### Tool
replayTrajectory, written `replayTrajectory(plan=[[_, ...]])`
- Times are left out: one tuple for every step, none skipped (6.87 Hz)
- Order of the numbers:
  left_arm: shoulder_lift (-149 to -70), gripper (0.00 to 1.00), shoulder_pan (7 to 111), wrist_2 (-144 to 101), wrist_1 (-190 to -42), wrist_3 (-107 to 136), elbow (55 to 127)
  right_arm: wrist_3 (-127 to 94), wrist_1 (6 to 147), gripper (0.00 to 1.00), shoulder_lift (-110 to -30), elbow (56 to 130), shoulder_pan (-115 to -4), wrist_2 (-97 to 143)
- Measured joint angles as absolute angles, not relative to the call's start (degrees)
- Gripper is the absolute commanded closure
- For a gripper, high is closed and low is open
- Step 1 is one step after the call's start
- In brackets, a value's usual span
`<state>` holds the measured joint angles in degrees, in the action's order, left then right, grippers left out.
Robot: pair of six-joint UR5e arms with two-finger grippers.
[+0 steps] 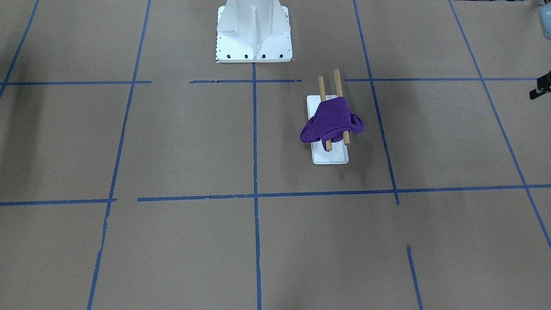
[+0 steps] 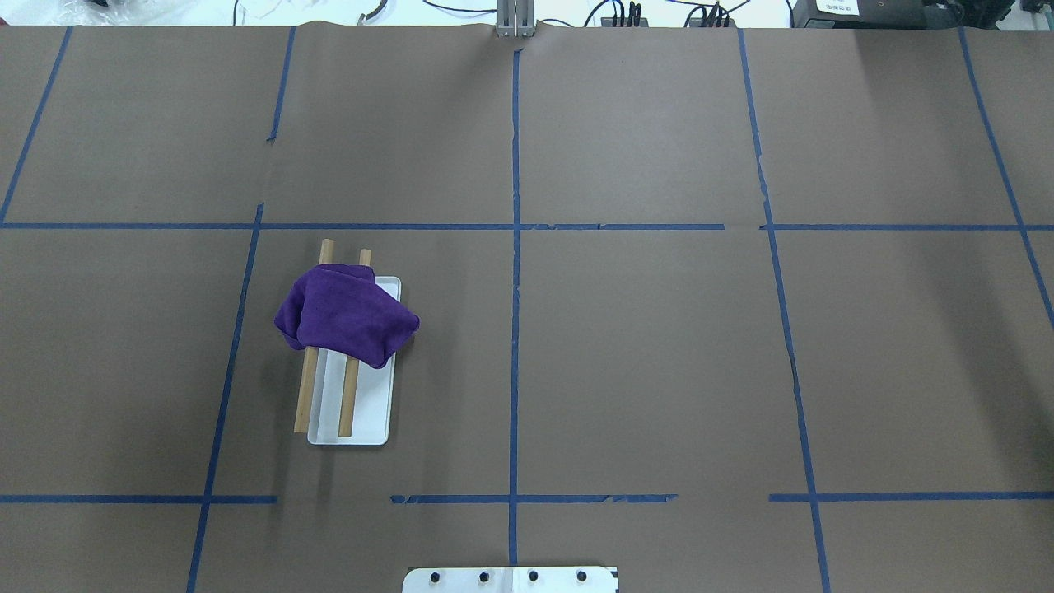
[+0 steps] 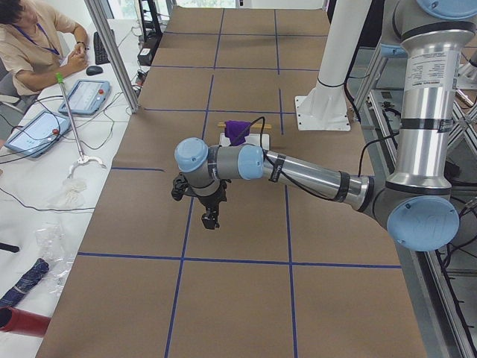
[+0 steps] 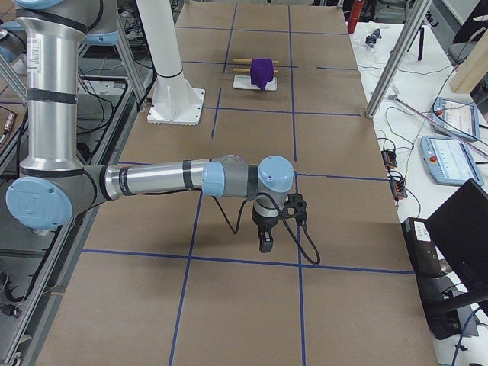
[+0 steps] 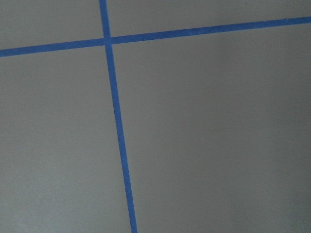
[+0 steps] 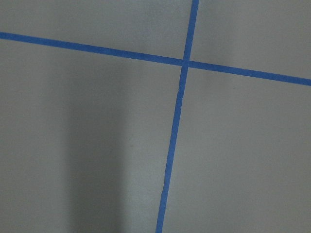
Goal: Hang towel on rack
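The towel (image 2: pixel 346 317) sits bunched across the rack (image 2: pixel 348 395); can't tell if my left fingers (image 3: pixel 210 220) or right fingers (image 4: pixel 264 242) are released or clenched; that lopsided bunch could slip onto the counter (image 2: pixel 659 371).

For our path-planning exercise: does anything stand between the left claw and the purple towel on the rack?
Nothing visible does. The left claw hangs above the table, and only taped brown paper lies between it and the towel, which is draped across both dowels of the rack.
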<state>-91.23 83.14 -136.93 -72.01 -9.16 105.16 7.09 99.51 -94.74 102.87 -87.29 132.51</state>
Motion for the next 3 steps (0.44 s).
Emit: replayTrajectory(plan=[[-92.55, 0.0, 84.38, -135.47, -72.0, -9.17, 105.74, 7.03, 99.48, 0.0, -94.58, 102.87, -86.68, 132.46], [-93.91, 0.0, 87.09, -134.76, -71.39, -9.15, 105.98, 7.02, 99.44, 0.0, -94.35, 102.84, -86.19, 132.4], [-95.04, 0.0, 89.29, -134.56, -70.62, -9.21, 105.81, 7.04, 99.42, 0.0, -94.18, 102.81, -85.75, 132.38]])
